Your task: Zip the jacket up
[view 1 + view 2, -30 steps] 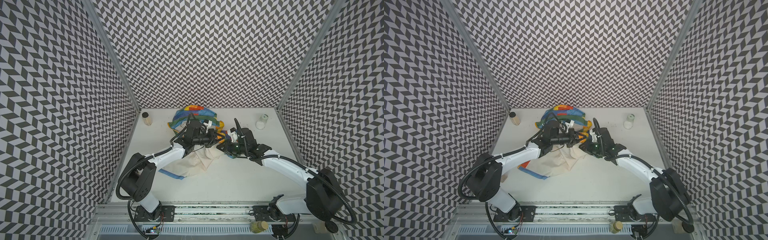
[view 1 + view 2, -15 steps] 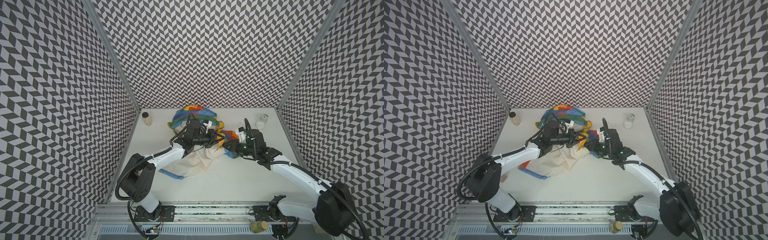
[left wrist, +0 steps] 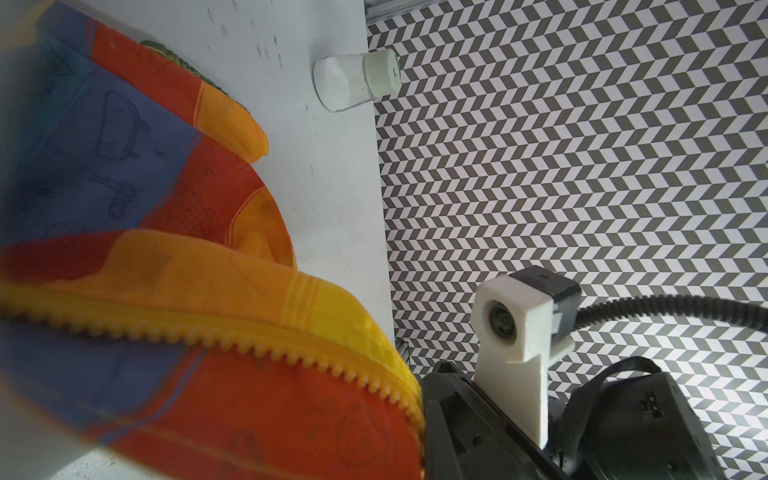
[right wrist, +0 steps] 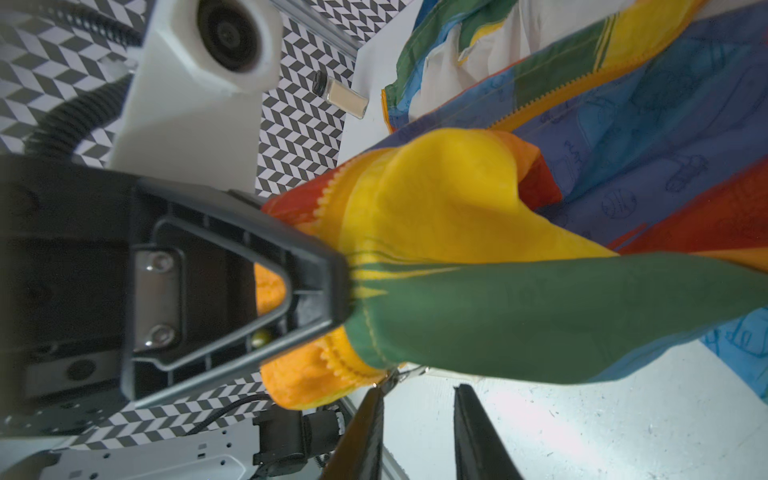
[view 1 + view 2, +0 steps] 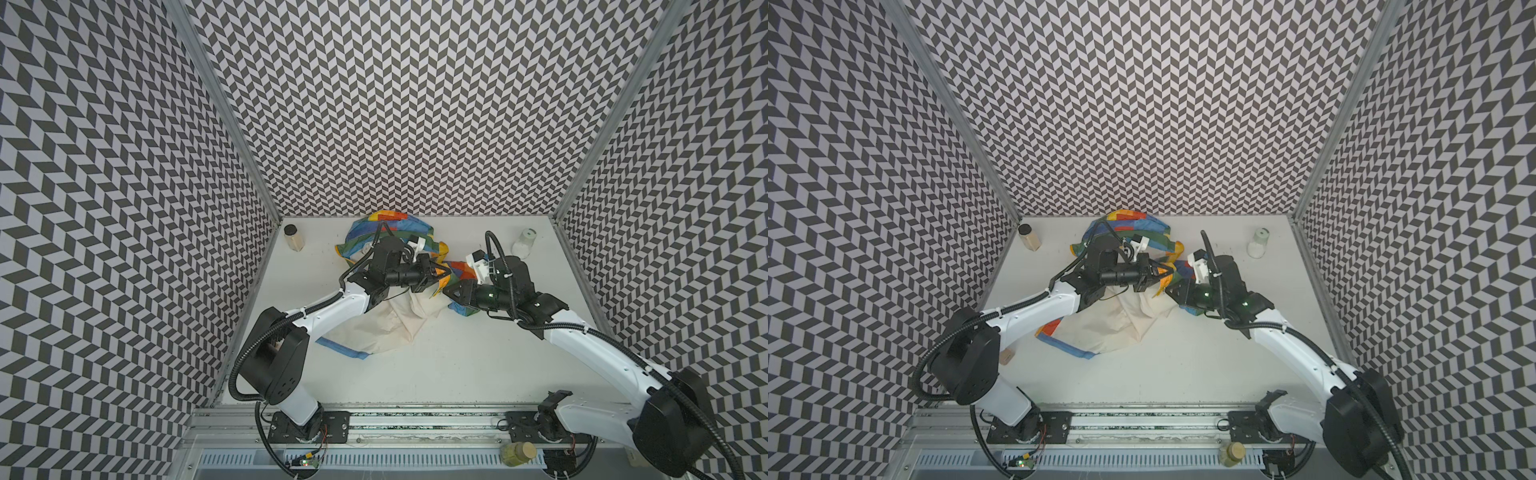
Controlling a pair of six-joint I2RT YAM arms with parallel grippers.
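Clerk: Entry one, the jacket (image 5: 395,328). Where is it lying?

Checker: It is lying crumpled on the white table (image 5: 457,365), towards the back wall and near the middle. Cream lining is facing up on the near side. Rainbow bands are bunching on the far side and between the two arms.

Clerk: Entry two, the left gripper (image 5: 444,274)?

Checker: It is clenching a bunch of the jacket's yellow and green cloth and holding it clear of the table. Orange cloth is showing through its finger frame in the right wrist view.

Clerk: Entry three, the right gripper (image 4: 417,392)?

Checker: Its jaws are standing apart, with bare table showing between them and nothing in the gap. It is sitting just beside the left gripper's tip, close to the held bunch.

Clerk: Entry four, the zipper strip (image 3: 291,351)?

Checker: One row of yellow teeth is running along an orange-yellow edge, close before the left wrist camera. A small silvery piece (image 4: 401,375) is hanging at the bunch, just beside one right finger. Whether they are touching cannot be told.

Clerk: Sundries?

Checker: A jar of brown contents (image 5: 293,239) is standing at the back left corner and a white jar with a pale lid (image 5: 524,245) at the back right. Both are standing apart from the jacket.
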